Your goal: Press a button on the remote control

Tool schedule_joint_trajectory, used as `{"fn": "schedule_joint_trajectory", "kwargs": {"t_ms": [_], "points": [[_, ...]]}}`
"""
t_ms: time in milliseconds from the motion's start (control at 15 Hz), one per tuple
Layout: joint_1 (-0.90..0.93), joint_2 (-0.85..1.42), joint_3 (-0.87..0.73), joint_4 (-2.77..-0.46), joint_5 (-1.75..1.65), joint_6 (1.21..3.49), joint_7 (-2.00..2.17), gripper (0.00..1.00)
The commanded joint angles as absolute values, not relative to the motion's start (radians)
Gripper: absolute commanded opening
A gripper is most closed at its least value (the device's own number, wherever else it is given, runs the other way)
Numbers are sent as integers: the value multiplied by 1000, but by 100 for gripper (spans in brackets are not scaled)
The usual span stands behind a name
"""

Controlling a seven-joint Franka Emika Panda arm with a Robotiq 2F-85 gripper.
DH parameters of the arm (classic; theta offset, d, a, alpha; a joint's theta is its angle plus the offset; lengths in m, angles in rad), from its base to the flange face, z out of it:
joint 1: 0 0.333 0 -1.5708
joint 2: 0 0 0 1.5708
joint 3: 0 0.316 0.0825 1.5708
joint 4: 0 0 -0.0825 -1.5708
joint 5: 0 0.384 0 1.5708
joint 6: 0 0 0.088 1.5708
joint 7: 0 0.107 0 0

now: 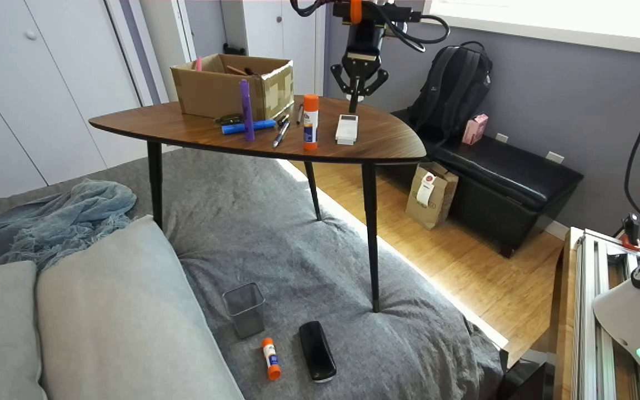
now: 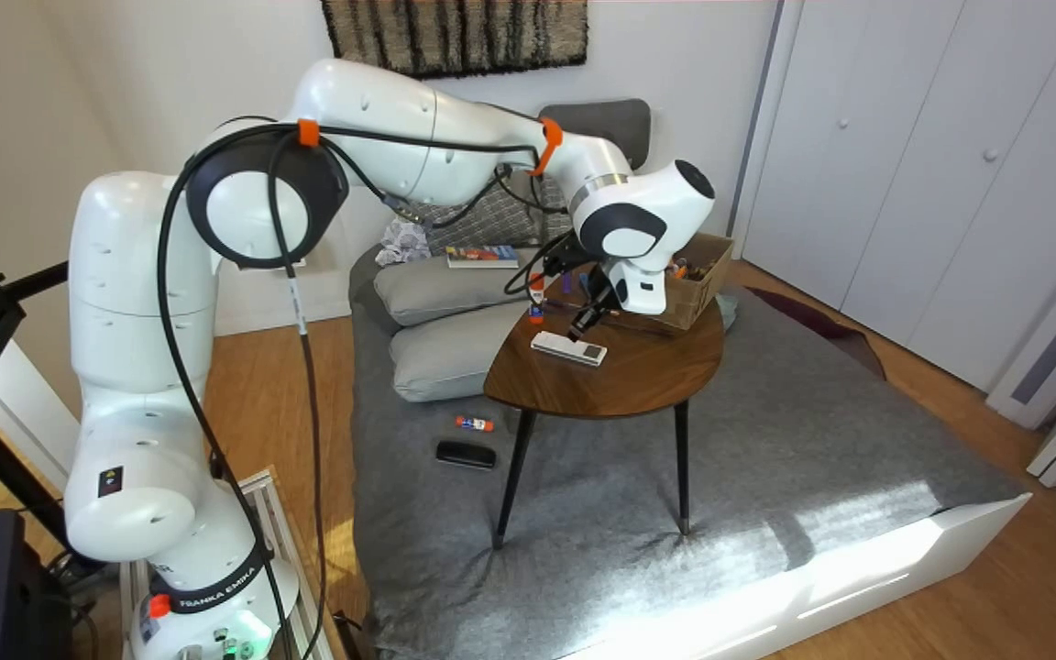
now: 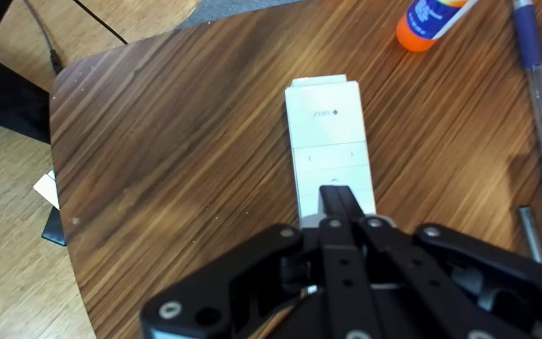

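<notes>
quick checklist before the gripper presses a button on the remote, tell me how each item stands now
1. Remote lying face up on the table: ok.
2. Gripper shut for pressing: ok.
3. Glue stick on the table standing apart from the remote: ok.
4. Whole remote face visible in the wrist view: not ok, the gripper covers one end.
5. Fingertips touching a button: cannot tell.

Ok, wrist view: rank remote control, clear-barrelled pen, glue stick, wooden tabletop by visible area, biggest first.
1. Wooden tabletop
2. Remote control, partly hidden by the gripper
3. Clear-barrelled pen
4. Glue stick, cut off by the frame
</notes>
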State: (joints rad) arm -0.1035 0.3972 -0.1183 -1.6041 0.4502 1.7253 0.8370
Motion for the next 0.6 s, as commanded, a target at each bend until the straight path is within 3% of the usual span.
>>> {"fn": "schedule_joint_trajectory", "kwargs": {"t_ms": [0,533], "points": [[-111,420,-114,-1569,470,1725,852,0],[-110,435,-112,-1560,470,1729,852,0]]}}
